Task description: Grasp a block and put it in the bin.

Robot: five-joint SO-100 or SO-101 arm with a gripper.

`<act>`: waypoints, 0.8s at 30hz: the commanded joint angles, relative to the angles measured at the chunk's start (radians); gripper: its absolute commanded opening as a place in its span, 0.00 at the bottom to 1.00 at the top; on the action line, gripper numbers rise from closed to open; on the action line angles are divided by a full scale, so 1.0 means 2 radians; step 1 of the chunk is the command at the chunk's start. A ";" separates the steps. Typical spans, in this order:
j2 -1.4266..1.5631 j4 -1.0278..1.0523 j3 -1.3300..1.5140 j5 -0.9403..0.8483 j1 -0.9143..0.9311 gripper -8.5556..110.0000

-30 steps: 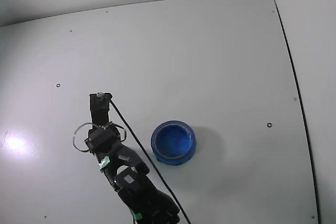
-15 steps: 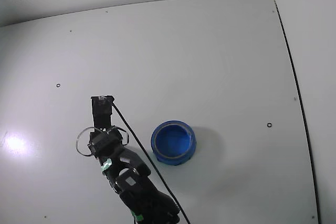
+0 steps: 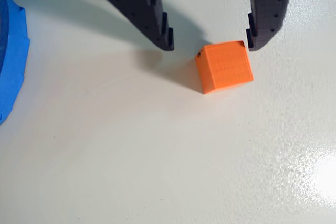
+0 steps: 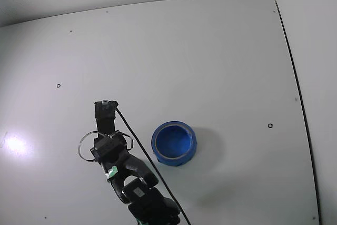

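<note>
In the wrist view the block (image 3: 224, 66) is a small orange cube lying on the white table. My gripper (image 3: 210, 44) is open, with its two black fingers coming down from the top edge. The cube sits just below the fingertips, close against the right fingertip (image 3: 253, 39) and well clear of the left one. The bin's blue wall (image 3: 11, 61) shows at the left edge of that view. In the fixed view the round blue bin (image 4: 156, 151) stands right of my arm (image 4: 122, 164), and the arm hides the block.
A black cable (image 4: 138, 146) runs from the wrist past the bin's left side toward the bottom edge. The white table (image 4: 210, 56) ends at a dark seam on the right. A bright glare spot (image 4: 15, 144) lies at the left.
In the fixed view the arm's head has shifted a little down and to the right, toward the bin. The bin has not moved.
</note>
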 commanded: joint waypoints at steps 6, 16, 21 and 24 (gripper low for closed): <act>0.039 -0.010 -0.015 -0.003 0.000 0.24; 0.002 -0.010 -0.016 -0.005 0.004 0.24; -0.023 -0.010 -0.012 -0.005 0.000 0.24; -0.028 -0.010 -0.015 -0.005 0.000 0.24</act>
